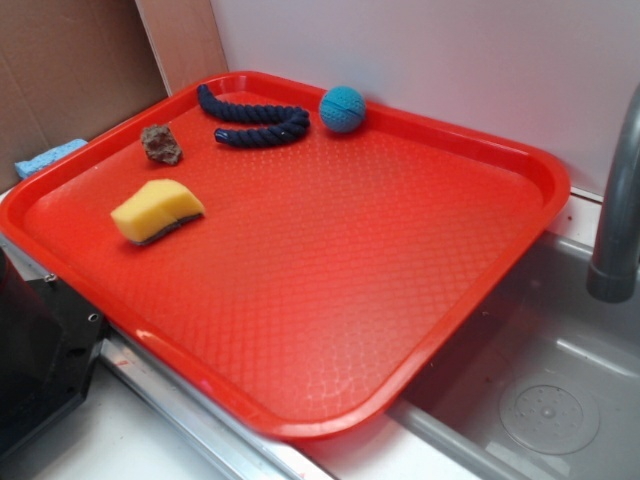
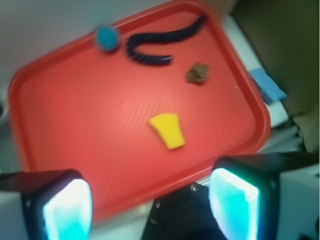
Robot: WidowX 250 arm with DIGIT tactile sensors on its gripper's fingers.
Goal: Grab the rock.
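Wide open and empty, the claw [image 2: 150, 202] hovers high above the tray's [image 2: 45, 120] near edge. Nothing is done yet: the rock [image 1: 161, 144] (by the rope [image 1: 255, 118]) sits untouched toward the counter's far-left corner; approach, descent and grasp remain.

A mock kitchen sink counter, set up for robot trials

A grey sink basin [image 1: 545, 400] with a drain and a grey faucet pipe [image 1: 620, 200] sat at the red tray's [image 1: 330, 300] right edge; cardboard [image 1: 60, 70] and a plain white wall [image 1: 450, 60] backed its far edge.
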